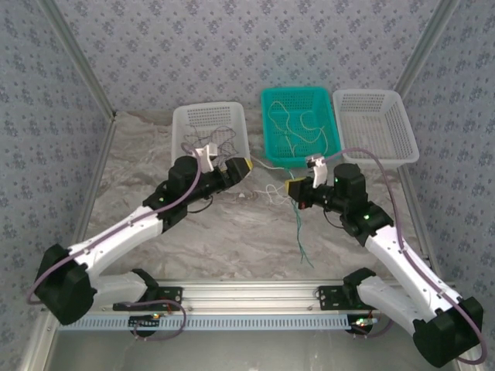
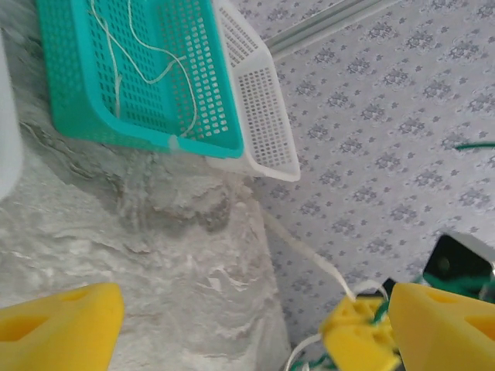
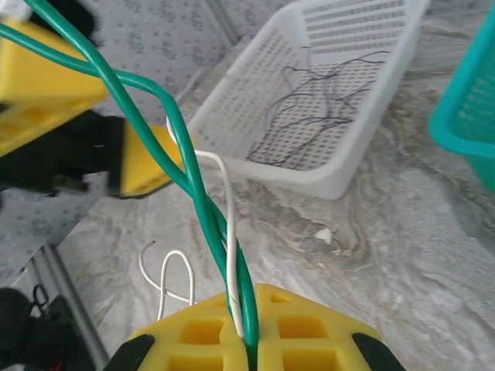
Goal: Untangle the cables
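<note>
While the right gripper (image 3: pixel 246 344) clamps, cables (image 3: pixel 209 216) pinched between jaws

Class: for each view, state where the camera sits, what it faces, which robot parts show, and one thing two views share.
Top external: above and behind the bases, looking down on the table; both arms, left gripper and right gripper show.
Left wrist: faces the teal basket; own yellow fingers wide apart.
Right wrist: faces the white basket of dark cables; own yellow fingers clamp a green cable.
Shared: top and left wrist both show the teal basket.
</note>
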